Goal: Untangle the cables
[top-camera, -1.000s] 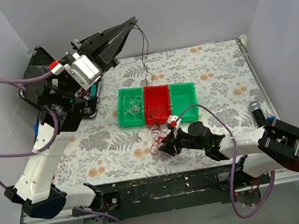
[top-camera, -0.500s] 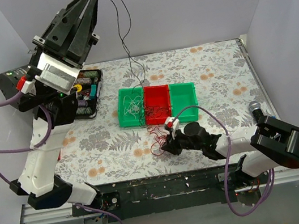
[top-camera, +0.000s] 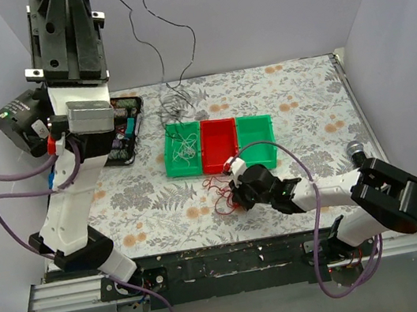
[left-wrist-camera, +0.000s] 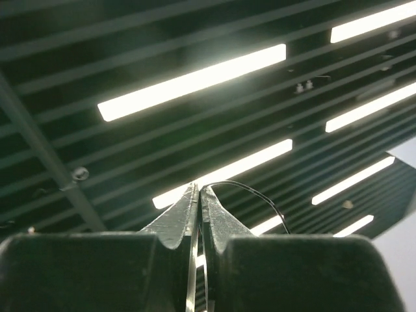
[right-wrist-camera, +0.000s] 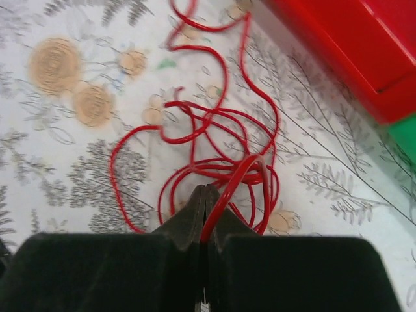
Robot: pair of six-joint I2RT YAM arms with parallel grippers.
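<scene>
**Overhead and wrist views of the two-arm rig.** The left gripper point(left-wrist-camera: 199, 190) is raised high above the far left of the table point(top-camera: 303, 100), so its tips lie beyond the top edge of the overhead view. In its wrist view the jaws are pressed together, and a thin black wire point(top-camera: 191, 43) is pinched at their tips. The black wire hangs in loose curves down to a small cluster of thin loops point(top-camera: 175, 101), which dangles in the air over the far side of the left green bin.

The right gripper point(right-wrist-camera: 205, 193) is lowered to the table, just near of the red bin point(top-camera: 219, 134). Its jaws are closed flat on one strand of the red tangle point(top-camera: 219, 194). The rest of the tangle is spread in open loops on the patterned cloth just beyond the fingertips.

Three bins are set side by side at mid-table. The left green bin point(top-camera: 168, 151) holds pale wires point(top-camera: 184, 148), the red bin is in the middle, and the right green bin point(top-camera: 256, 132) is on the right. A black tray point(top-camera: 121, 134) is seen at the far left, partly hidden by the left arm.
</scene>
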